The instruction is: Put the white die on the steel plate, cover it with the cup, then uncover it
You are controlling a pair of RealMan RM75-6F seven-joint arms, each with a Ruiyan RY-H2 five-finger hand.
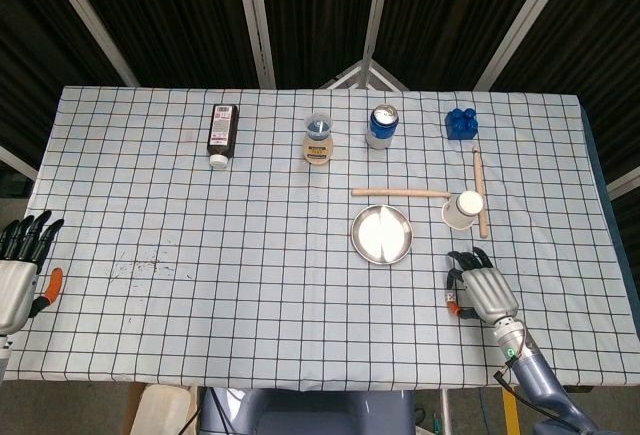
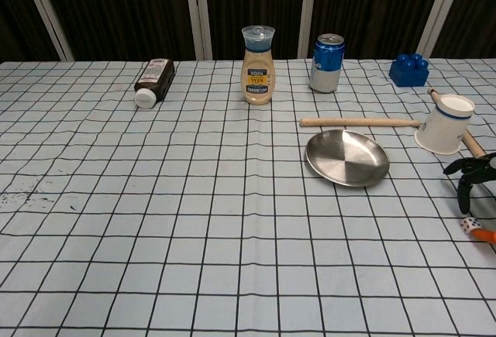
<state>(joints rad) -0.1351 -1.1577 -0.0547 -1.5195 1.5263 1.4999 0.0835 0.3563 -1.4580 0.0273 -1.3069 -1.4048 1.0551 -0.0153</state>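
While the right hand [image 1: 482,290] hangs palm-down at the near right of the checked tablecloth [image 1: 250,255], its dark fingers [image 2: 468,173] curl over the white die [image 2: 468,226]; whether it pinches it, I cannot tell. Steel plate [image 1: 381,234] and cup [image 1: 462,209] lie further off. Dark slats back the table.

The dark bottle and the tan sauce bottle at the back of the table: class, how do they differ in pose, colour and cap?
The dark bottle lies on its side, while the tan sauce bottle stands upright. The first is dark brown with a white cap pointing toward the camera in the chest view; the second is tan with a clear bluish cap on top. Both carry labels and sit untouched on the checked cloth.
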